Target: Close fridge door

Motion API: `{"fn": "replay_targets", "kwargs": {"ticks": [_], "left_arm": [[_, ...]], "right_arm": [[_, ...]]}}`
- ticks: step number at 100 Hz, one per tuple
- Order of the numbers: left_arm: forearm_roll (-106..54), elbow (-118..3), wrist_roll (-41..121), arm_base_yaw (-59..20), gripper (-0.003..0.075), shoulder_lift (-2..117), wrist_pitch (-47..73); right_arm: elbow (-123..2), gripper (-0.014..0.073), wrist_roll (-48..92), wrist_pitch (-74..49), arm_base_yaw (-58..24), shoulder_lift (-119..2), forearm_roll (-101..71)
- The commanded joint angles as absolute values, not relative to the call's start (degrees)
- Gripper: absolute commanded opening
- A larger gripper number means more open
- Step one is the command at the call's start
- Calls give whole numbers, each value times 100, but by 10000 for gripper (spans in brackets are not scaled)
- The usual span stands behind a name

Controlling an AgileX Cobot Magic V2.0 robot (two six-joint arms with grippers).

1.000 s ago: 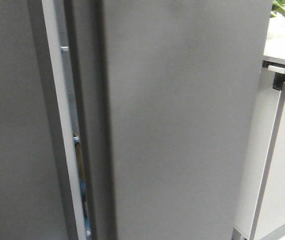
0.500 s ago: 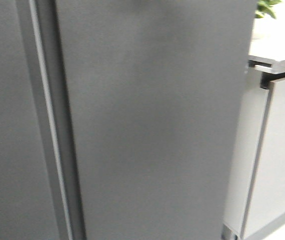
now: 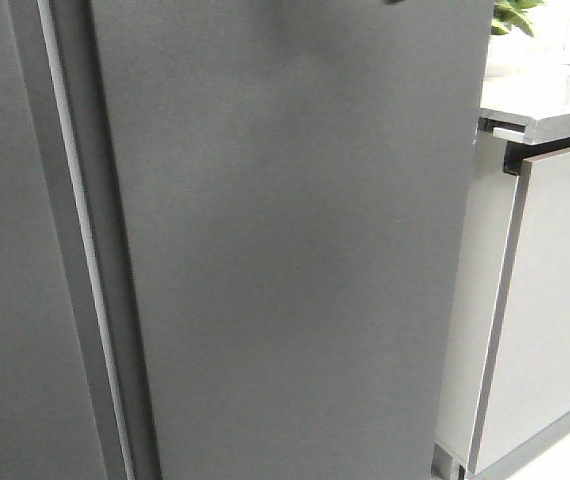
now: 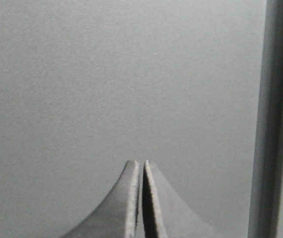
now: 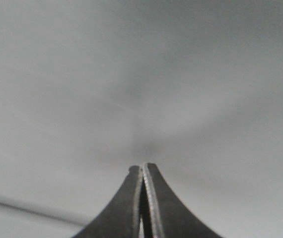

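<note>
Two grippers press their fingertips together with nothing between them — the left gripper point(image 4: 141, 166) faces a flat grey panel beside a darker vertical groove, the right gripper point(image 5: 142, 168) faces a plain grey surface (too close and blurred to name). In the front view the fridge door point(image 3: 295, 250) fills the middle, its dark recessed groove point(image 3: 115, 300) just beside the pale strip point(image 3: 80, 250) edging the neighbouring dark grey panel point(image 3: 10, 280). To the right stand light grey cabinet doors point(image 3: 555, 300) under a countertop point(image 3: 545, 100).
</note>
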State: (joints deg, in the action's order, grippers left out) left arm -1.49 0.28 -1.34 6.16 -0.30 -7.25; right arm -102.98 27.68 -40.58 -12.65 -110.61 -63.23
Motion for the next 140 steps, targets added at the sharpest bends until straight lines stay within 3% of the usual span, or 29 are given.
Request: {"fn": "replay_targets", "kwargs": {"ticks": [1, 23, 41, 77, 115, 140], "left_arm": [[-172, 230, -134, 615, -20, -147, -1144], [-172, 230, -134, 615, -20, -147, -1144], [-172, 230, -134, 615, -20, -147, -1144], [-172, 230, -134, 615, -20, -147, -1144], [-172, 230, -134, 615, -20, -147, -1144], [-172, 230, -134, 615, -20, -147, -1144]], "right_arm": [[-10482, -46, 2093, -4138, -1226, -10237, -5090], [-10151, -46, 1773, -4171, -1201, -8832, -3350], [-9071, -46, 1773, -3592, -1035, -7580, -2561], [-6066, -46, 1773, -3031, -149, -6025, -2392], [-3619, -46, 1773, -1783, -137, -4309, -2418], [-2716, -46, 1773, -1462, -137, -3211, -2501]]}}
